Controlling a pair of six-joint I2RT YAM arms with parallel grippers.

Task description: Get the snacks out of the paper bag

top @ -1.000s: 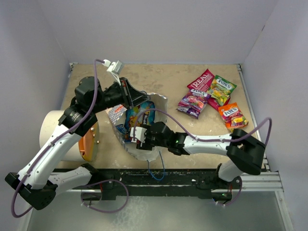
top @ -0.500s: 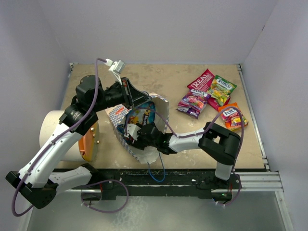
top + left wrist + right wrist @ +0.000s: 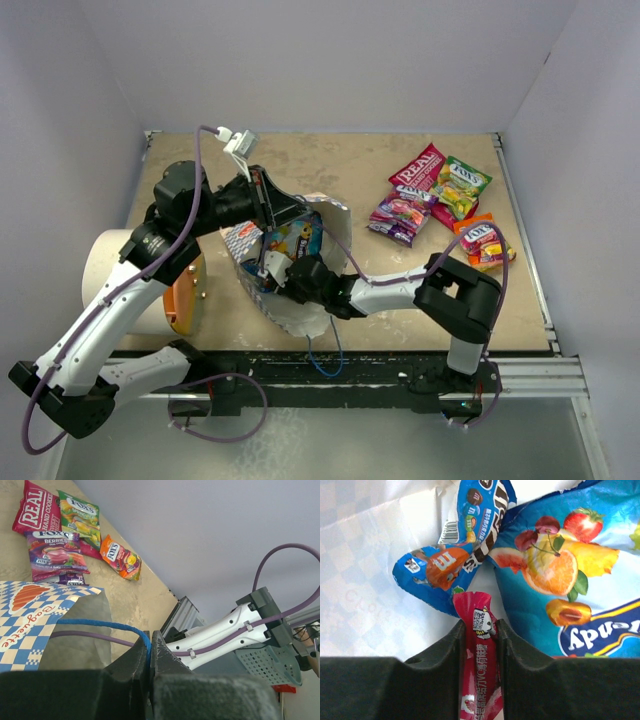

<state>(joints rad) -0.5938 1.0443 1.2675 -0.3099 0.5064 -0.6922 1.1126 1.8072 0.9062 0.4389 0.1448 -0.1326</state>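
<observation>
Several snacks out, more in the bag
Red, green, purple and orange packets (image 3: 482, 240) lie at the table's (image 3: 330, 160) far right corner. The bag (image 3: 296, 316) lies near the front edge, left of centre. The left gripper (image 3: 151, 640) is pinched tight on its blue cord (image 3: 100, 625). Inside, the right gripper (image 3: 479, 630) clamps a slim red stick (image 3: 480, 675) below a blue packet (image 3: 445, 565) and a fruit packet (image 3: 555, 580)

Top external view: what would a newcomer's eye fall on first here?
The paper bag near the front of the table, with the right gripper deep inside it, its jaws closed on a red packet. The left gripper pinches the bag's blue cord handle, apparently holding the mouth open. Bright snacks lie in a cluster at the far right.
</observation>
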